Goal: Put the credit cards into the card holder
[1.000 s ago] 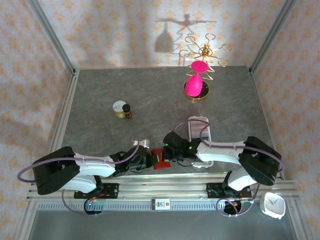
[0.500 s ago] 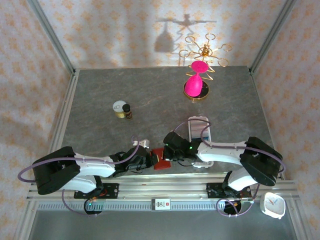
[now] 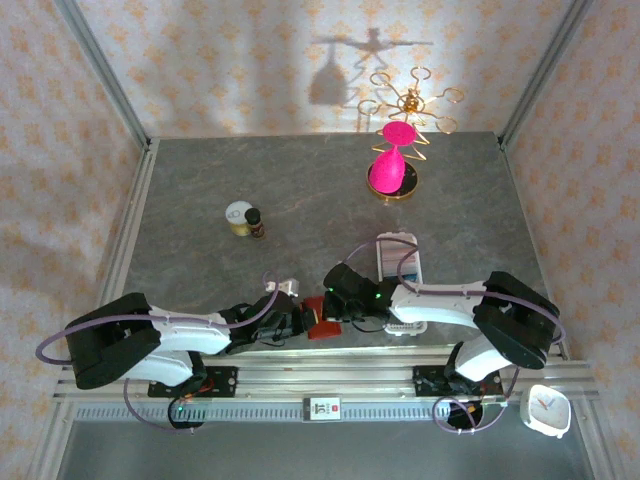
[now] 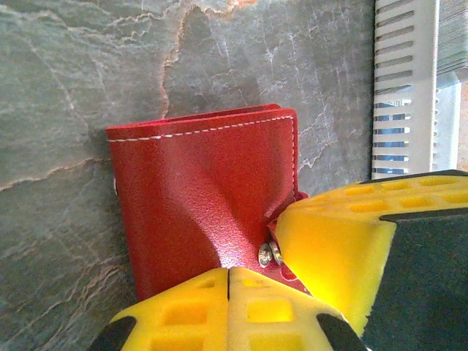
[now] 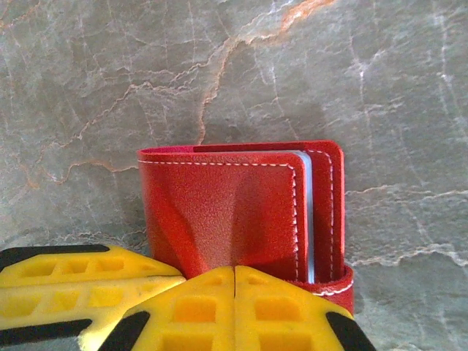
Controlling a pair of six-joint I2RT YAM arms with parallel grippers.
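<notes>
The card holder is a red folded wallet lying on the grey stone table near the front edge, between my two grippers. My left gripper is shut, its yellow tips pressed against the red cover beside the metal snap. My right gripper is shut too and dents the cover from the other side. A pale card edge shows between the wallet's leaves. In the top view the left gripper and right gripper meet over the wallet.
A long white slotted tray holding cards lies just right of the wallet, also seen as the tray. A small bottle and jar stand mid-left. A pink glass on a gold stand is at the back.
The right arm has crept slightly left toward the wallet. Both grippers stay shut against it.
</notes>
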